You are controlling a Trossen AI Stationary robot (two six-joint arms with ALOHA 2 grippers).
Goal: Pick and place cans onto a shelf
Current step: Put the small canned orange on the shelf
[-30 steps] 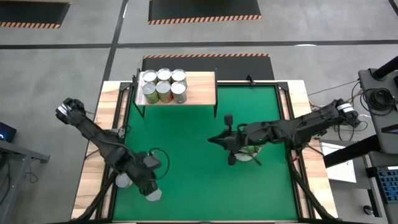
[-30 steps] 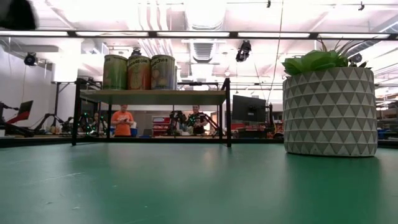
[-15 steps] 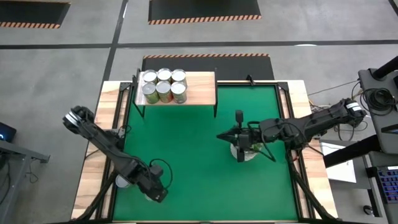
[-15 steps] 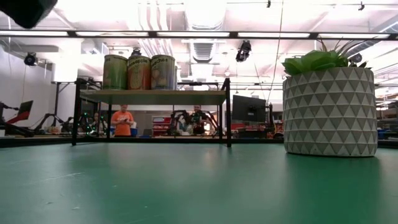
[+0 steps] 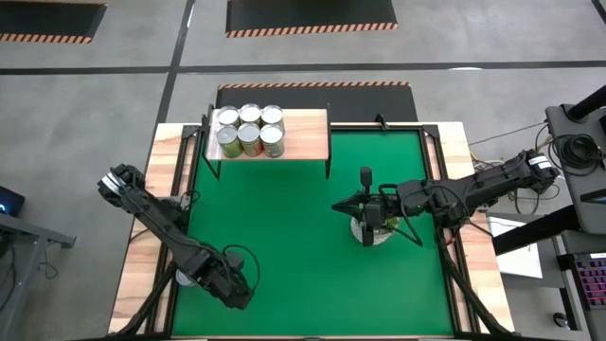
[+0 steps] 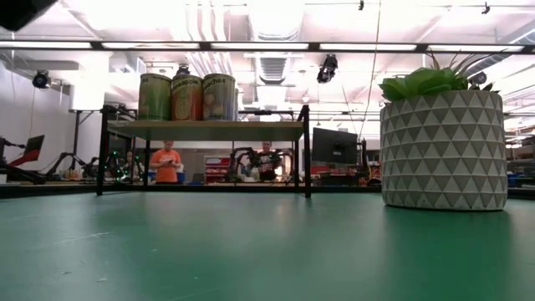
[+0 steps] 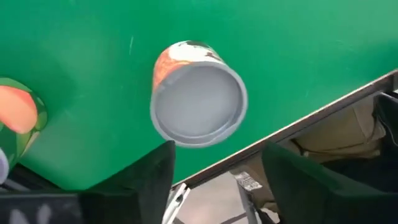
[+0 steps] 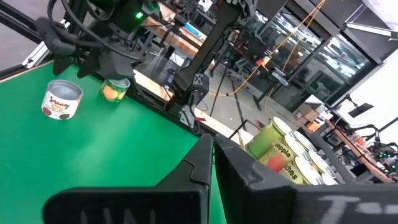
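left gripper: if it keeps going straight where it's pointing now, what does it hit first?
Most likely the can standing just ahead of the open left gripper, silvery top facing the wrist camera. A second can sits off to the side, out of line. Depth is uncertain.

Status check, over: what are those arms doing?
Left end effector open over a can, near-left corner. Right end effector shut over pot. Six cans on shelf.

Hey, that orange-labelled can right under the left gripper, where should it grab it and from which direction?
Grip the orange-labelled can across its round side wall, coming straight down from above. It stands upright on the green mat, silvery top facing the left wrist camera, so the curved sides are exposed. The left gripper is open above it with fingers spread; the neighbouring can stands clear to one side.
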